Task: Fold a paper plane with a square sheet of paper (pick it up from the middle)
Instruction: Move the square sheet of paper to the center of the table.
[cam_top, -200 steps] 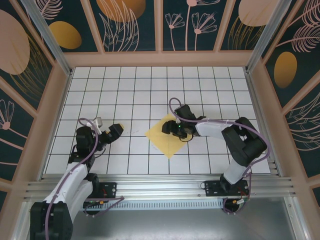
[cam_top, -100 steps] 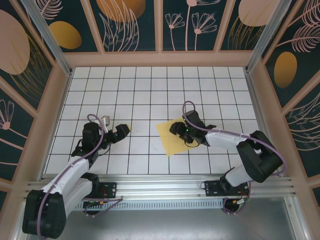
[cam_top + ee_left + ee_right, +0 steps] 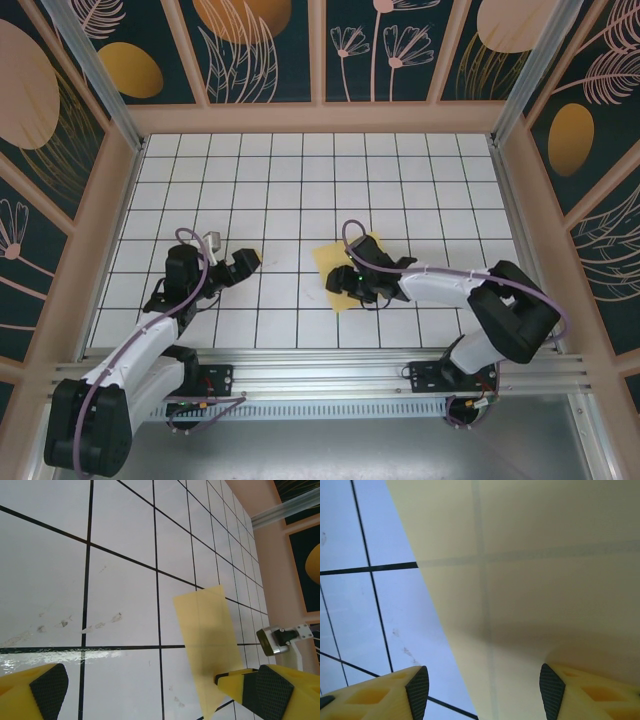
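The square sheet of paper [image 3: 328, 260] is plain yellow and lies flat on the white grid table, slightly turned, right of centre. My right gripper [image 3: 345, 285] hovers low over its near-left part. In the right wrist view the sheet [image 3: 545, 555] shows grid lines through it, and the right gripper [image 3: 483, 695] is open: one pad [image 3: 417, 690] is over bare table, the other [image 3: 550, 692] over the paper. My left gripper [image 3: 243, 262] stands open a tile to the left of the sheet. In the left wrist view the sheet [image 3: 207, 630] reaches towards the left gripper [image 3: 157, 690].
The white grid table [image 3: 250, 180] is walled by tan rails and patterned panels [image 3: 320, 50]. An aluminium rail [image 3: 320, 375] runs along the near edge by the arm bases. Faint smudges [image 3: 65, 625] mark the tiles near the left gripper.
The sheet has turned from a diamond to a nearly square-on lie and shifted slightly. My right gripper moved nearer over it, narrowing a little. The left gripper edged right, then held still.
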`<state>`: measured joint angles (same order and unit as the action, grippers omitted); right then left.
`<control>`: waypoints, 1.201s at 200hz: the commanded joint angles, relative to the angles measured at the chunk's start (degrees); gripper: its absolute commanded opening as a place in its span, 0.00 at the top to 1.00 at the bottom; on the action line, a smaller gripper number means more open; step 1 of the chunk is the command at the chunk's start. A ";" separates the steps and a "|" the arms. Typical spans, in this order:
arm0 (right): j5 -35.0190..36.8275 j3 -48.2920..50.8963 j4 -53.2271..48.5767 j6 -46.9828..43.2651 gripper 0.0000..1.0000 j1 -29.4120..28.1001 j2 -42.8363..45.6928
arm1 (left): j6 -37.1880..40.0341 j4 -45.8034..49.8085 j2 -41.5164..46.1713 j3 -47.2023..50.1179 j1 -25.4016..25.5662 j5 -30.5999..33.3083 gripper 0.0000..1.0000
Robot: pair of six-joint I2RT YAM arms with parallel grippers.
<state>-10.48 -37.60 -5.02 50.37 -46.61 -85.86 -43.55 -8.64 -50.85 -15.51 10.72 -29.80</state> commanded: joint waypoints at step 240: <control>16.32 -36.55 -30.41 -27.43 0.24 4.95 -23.42 | -4.87 -1.86 -16.02 -12.13 21.01 21.07 0.01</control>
<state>5.98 -70.94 -30.89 25.39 -41.01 -107.77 -46.87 -8.54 -67.31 -28.40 31.51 -12.10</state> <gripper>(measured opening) 0.756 0.988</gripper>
